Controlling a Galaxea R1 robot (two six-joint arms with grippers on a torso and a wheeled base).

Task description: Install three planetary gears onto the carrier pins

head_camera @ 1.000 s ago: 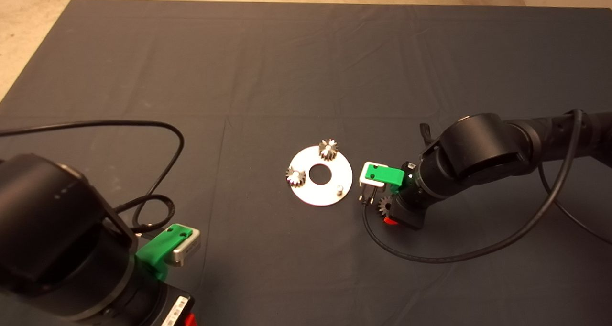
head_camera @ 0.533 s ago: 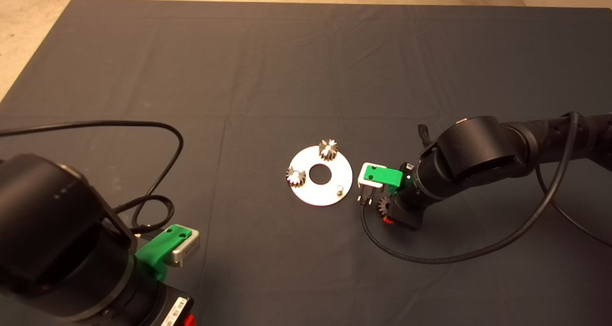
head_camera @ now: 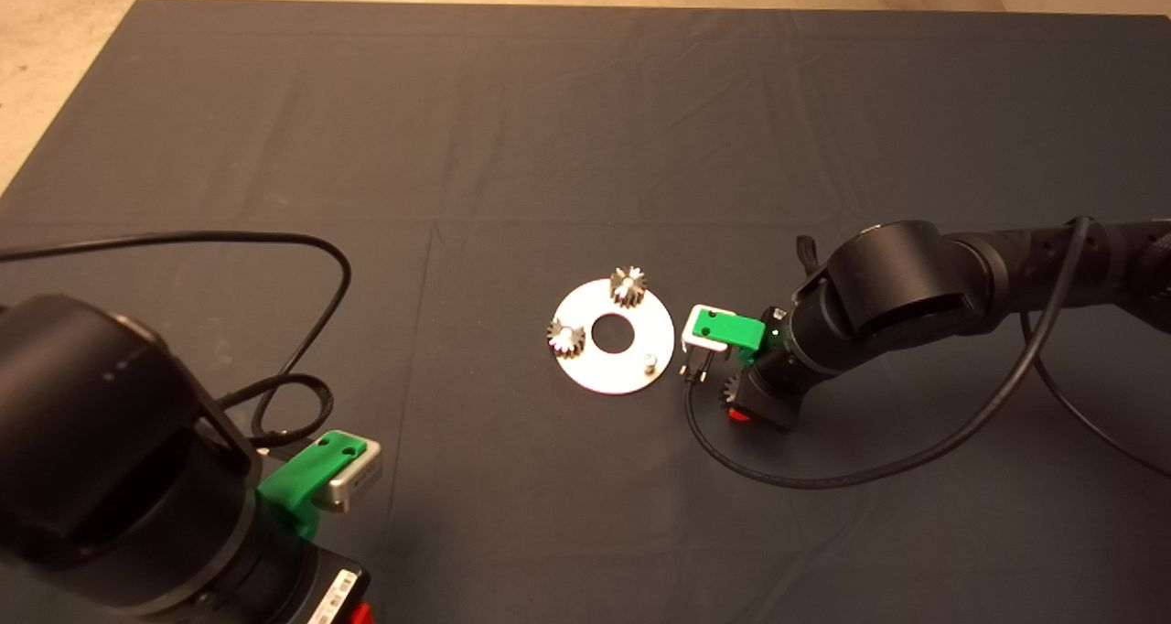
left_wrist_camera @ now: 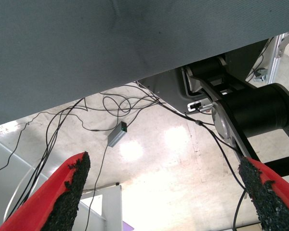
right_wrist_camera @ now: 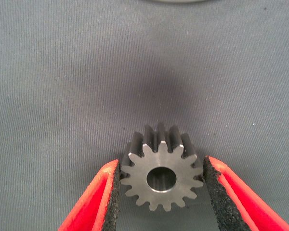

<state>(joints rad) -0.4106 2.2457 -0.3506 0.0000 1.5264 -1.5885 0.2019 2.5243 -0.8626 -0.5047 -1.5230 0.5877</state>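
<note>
still down at the table, right gripper (right_wrist_camera: 160, 192) jaws clamp third gear (right_wrist_camera: 161, 175) near disc (head_camera: 611, 371); left gripper (left_wrist_camera: 166, 192) jaws wide.

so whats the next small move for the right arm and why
Probably carry the third gear, pinched between the right gripper fingers, over the bare pin and lower it on. The other two pins on the disc already hold gears.
</note>
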